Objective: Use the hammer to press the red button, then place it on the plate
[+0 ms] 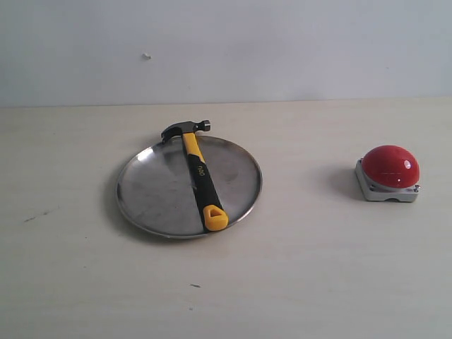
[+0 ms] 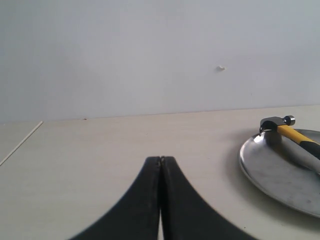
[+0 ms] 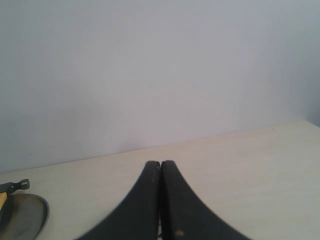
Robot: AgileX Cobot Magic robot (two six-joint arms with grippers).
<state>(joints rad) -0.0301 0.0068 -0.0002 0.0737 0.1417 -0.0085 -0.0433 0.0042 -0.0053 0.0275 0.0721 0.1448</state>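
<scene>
With the hammer lying across the plate, head over its far rim, the button well apart to the right, and the left gripper and right gripper both closed on nothing, the task looks either finished or unstarted.

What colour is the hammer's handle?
Yellow and black; the hammer shows best in the exterior view.

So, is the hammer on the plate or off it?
On it: the hammer lies across the plate, with its head at the rim.
</scene>
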